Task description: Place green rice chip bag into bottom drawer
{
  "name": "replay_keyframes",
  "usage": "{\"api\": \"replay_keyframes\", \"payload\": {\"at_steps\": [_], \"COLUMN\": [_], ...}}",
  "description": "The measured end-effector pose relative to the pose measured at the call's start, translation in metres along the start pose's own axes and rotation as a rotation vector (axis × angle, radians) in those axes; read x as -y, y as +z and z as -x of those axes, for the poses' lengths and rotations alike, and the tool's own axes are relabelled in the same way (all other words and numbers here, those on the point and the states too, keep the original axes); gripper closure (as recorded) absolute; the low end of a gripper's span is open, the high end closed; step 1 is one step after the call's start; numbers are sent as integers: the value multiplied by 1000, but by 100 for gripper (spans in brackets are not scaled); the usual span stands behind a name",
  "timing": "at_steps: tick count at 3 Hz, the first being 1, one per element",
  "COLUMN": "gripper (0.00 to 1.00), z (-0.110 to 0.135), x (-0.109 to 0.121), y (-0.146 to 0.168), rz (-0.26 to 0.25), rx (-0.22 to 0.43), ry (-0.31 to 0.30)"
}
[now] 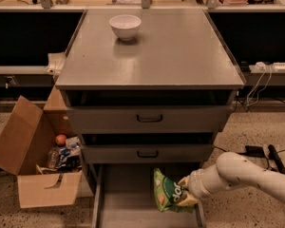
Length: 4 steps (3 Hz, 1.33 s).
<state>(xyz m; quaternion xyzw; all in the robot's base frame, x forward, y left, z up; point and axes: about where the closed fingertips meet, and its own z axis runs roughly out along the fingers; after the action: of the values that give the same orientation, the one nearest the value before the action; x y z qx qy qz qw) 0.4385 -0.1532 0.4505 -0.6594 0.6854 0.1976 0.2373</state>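
The green rice chip bag [166, 192] is glossy green with white lettering. It stands nearly upright at the right side of the open bottom drawer [126, 194], low over its grey floor. My gripper [184, 192] reaches in from the right on a white arm and is shut on the bag's right edge. I cannot tell whether the bag's lower end touches the drawer floor.
A white bowl [125, 26] sits on the cabinet top [180, 51]. The two upper drawers [149, 119] with dark handles are slightly ajar. An open cardboard box [31, 160] with clutter stands on the floor at the left. Cables and a power strip [270, 66] lie at the right.
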Motion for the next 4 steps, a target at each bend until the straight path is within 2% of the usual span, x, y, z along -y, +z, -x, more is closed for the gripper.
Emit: {"api": "replay_keyframes", "payload": {"at_steps": [1, 2, 3, 4], "gripper": [100, 100, 100, 100], "z": [-38, -84, -84, -94], "x": [2, 6, 6, 8], "y": [46, 96, 96, 102], "rz": [13, 39, 39, 4], "rx": [3, -21, -21, -7], "ry": [91, 192, 192, 235]}}
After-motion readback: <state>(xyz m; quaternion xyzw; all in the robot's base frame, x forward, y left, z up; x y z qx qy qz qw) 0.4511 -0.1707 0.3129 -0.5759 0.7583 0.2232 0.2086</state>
